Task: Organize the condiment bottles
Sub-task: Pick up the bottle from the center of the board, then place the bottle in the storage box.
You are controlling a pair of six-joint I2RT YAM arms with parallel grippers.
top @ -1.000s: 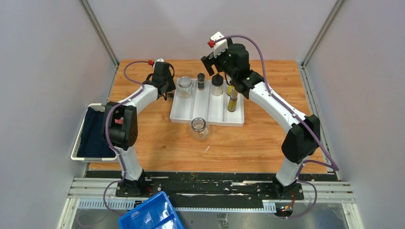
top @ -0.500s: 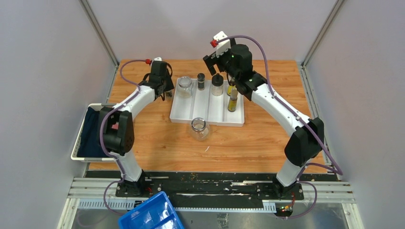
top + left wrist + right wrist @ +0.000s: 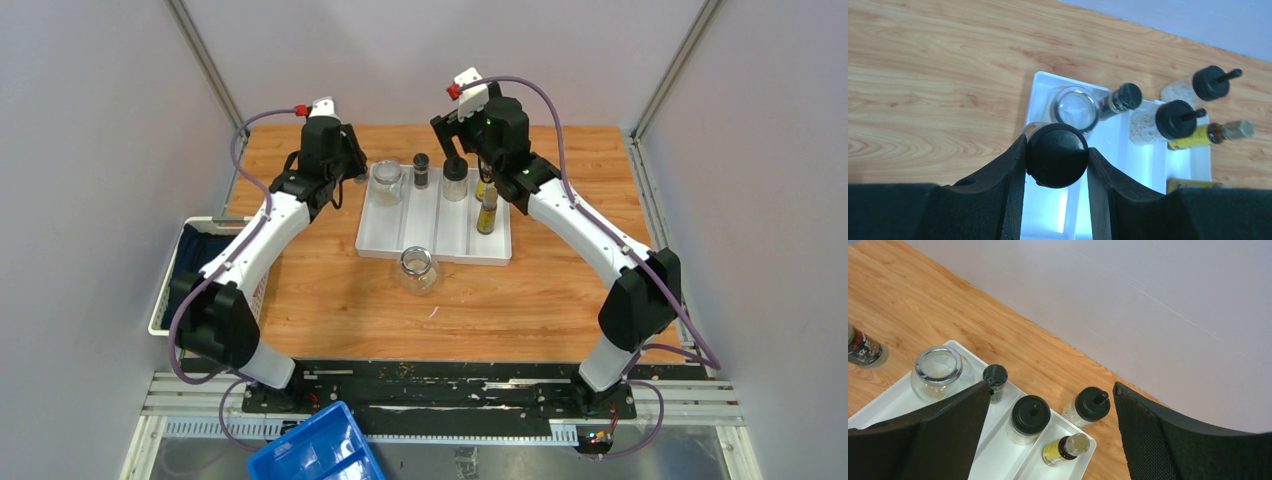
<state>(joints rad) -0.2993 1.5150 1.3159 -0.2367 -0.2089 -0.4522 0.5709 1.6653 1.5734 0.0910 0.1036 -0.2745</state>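
Small dark shaker: clamped by its black cap in the left end effector, by the left side of the white tray. Tray holds a glass jar, second shaker, round bottle and oil bottle. Another jar stands on the tabletop (just beside the tray's near edge). Right end effector: jaws wide apart, above the tray, gripping nothing.

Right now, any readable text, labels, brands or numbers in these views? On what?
Nothing legible in any view.
Dark shaker at the left edge of the right wrist view: white print on its label, too blurred.
Small shaker in the white tray: printed label, too small.
Oil bottle: yellow label, no print legible.
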